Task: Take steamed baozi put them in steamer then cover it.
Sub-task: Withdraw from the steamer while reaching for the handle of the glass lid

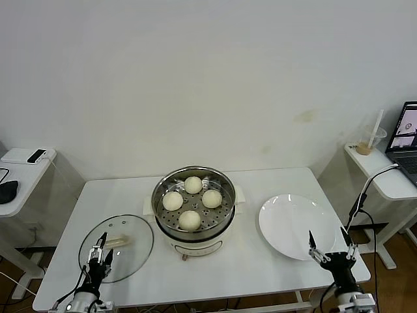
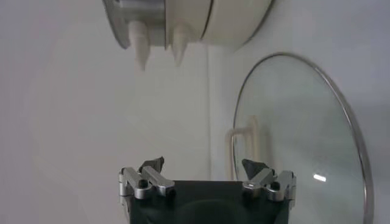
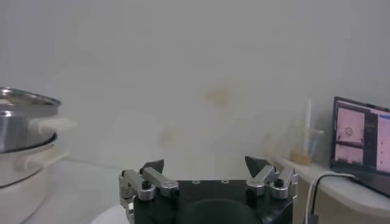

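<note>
On your white table [image 1: 273,274] against the bare wall, four baozi [image 1: 189,220] sit in the uncovered steamer [image 1: 193,205], cover [image 1: 116,248] lying left of it — left gripper [image 1: 99,254] and right gripper [image 1: 331,245] both spread wide, empty.

Steamer [image 1: 193,222] shiny polished metal, perforated tray; baozi [image 1: 189,220] smooth matt dough; cover [image 1: 128,250] clear glass, metal rim; plate [image 1: 293,225] glossy white; table [image 1: 260,277] matt white.
</note>
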Available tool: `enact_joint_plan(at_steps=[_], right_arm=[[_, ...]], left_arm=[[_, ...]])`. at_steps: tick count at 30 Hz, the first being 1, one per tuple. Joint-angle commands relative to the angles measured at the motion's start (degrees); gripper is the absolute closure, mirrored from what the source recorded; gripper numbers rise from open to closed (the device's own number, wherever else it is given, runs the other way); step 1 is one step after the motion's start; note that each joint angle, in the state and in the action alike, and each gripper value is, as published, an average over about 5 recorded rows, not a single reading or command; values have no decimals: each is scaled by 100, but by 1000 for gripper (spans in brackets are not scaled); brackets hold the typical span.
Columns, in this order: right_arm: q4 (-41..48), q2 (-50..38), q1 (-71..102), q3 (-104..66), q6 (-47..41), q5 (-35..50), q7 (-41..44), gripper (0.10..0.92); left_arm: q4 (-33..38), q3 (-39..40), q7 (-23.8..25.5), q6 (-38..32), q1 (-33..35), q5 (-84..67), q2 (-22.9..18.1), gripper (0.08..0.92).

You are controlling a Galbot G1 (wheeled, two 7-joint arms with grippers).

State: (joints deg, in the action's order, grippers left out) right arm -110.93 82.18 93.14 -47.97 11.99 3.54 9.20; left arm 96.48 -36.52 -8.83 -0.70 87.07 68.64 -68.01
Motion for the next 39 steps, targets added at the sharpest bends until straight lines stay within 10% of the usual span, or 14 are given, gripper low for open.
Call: enact_joint_plan(at_steps=[1, 27, 39], right_arm=[[-2, 168, 215, -82, 119, -301, 43, 203], [172, 297, 287, 86, 334, -765, 87, 203], [124, 288, 205, 207, 265, -752, 124, 203]], left_arm=[[-507, 131, -5, 2, -559, 20, 60, 177], [-1463, 261, -268, 52, -1453, -40, -76, 179], [-1465, 188, -390, 35, -1323, -52, -109, 485]])
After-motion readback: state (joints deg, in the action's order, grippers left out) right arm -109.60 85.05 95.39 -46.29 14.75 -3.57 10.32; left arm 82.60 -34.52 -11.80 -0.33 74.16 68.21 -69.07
